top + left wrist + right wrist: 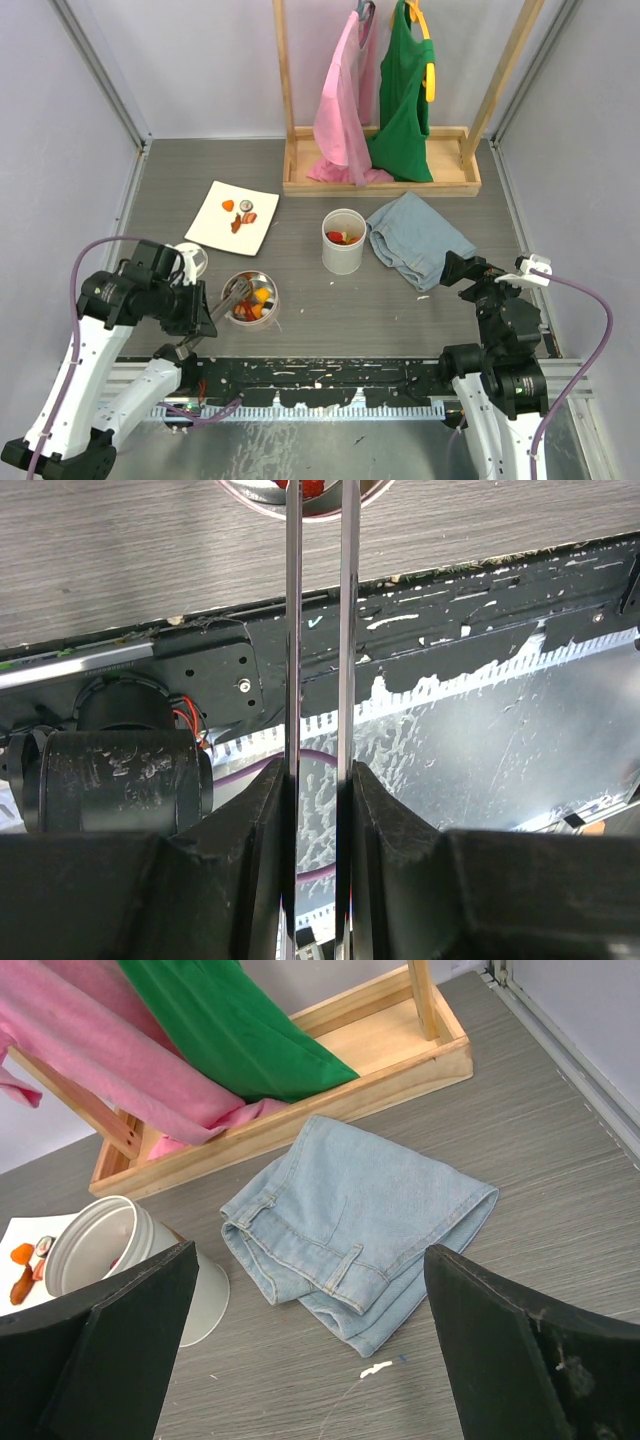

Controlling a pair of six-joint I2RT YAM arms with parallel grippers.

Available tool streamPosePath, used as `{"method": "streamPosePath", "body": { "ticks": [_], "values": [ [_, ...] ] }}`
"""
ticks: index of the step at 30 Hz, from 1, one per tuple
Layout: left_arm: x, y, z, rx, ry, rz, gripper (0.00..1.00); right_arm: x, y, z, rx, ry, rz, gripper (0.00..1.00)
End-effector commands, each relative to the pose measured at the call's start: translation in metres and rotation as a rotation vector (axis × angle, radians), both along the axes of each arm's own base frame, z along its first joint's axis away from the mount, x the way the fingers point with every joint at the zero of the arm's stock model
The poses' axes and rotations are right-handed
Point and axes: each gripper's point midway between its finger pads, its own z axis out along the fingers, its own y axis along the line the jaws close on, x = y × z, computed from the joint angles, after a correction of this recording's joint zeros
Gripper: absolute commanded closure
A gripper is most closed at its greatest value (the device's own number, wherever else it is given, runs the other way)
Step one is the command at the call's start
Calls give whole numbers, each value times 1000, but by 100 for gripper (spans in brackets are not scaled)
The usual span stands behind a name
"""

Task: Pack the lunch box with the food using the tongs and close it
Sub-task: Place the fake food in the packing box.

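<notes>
From above, the left gripper (203,318) is clamped on the tongs (231,294), whose tips reach into a round metal box (251,299) just in front of the left arm. The box holds orange and dark pieces of food (259,297). A round white lid (190,259) lies just beside the box, toward the plate (216,226). The plate carries a few more orange and brown pieces. To the right of the plate stands a white tub (343,250) with red and orange bits inside, and folded jeans (415,238) lie next to it. The right gripper (458,270) hangs near the jeans, holding nothing. A wooden rack (380,180) at the back carries a pink garment (343,105) and a green garment (402,90).

In the left wrist view, the 2 fingers (250,865) press the 2 thin arms of the tongs (294,630) from either side, with a narrow gap left between the arms. The arms run up to the metal box (345,498) at the top edge, where a red piece (310,485) shows.

In the right wrist view, the 2 fingers (110,1350) stand wide apart with nothing between them, above the table near the jeans (360,1210). The white tub (95,1245), the corner of the plate (15,1232) and the rack (300,1110) lie beyond.
</notes>
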Motion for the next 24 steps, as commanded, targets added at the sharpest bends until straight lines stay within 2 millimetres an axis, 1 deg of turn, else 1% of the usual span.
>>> {"method": "streamPosePath", "body": {
  "ticks": [1,13,22,24],
  "values": [
    [9,-11,3,-49,-29,-32,74,0,-1,15,9,-58,-8,0],
    [11,-9,3,-33,-26,-25,68,0,-1,15,9,-58,-7,0],
    [15,-11,7,-46,-41,-17,67,0,-1,15,9,-59,-7,0],
    [17,-12,11,-53,-59,-13,67,0,-1,15,9,-58,-7,0]
  ]
}}
